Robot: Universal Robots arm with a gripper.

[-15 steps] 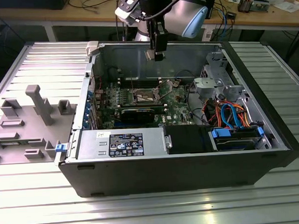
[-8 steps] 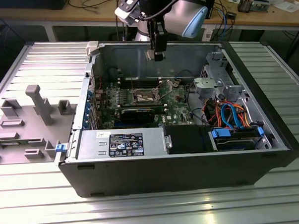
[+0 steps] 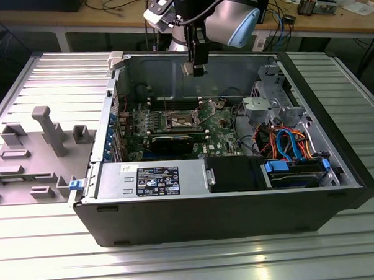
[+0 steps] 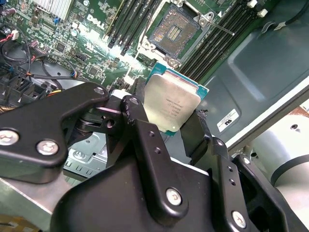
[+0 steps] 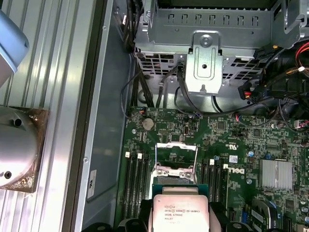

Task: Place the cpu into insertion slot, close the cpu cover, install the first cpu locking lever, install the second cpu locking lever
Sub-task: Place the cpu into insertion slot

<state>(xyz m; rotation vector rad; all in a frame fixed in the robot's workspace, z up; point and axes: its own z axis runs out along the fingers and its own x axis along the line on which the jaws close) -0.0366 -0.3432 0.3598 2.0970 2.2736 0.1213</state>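
My gripper [image 3: 196,69] hangs over the open computer case, above the back of the green motherboard, shut on the cpu [image 3: 188,68]. In the second wrist view the black fingers [image 4: 140,121] clamp the silver-topped cpu [image 4: 172,104] by two opposite edges. Beyond it lies the insertion slot [image 4: 174,31], its dark pin field bare inside a silver frame. In the first wrist view the cpu [image 5: 179,210] hides the near part of the socket, and the cpu cover [image 5: 176,146] stands raised open behind it. The exterior view shows the insertion slot [image 3: 181,120] below and in front of the gripper.
A long black card [image 3: 171,140] lies in front of the socket. Black memory slots [image 4: 207,43] flank the socket. A metal drive cage [image 3: 266,108] and coloured cables [image 3: 286,142] fill the exterior view's right. A power supply [image 3: 151,179] sits at the front, and a grey fixture [image 3: 38,146] stands outside.
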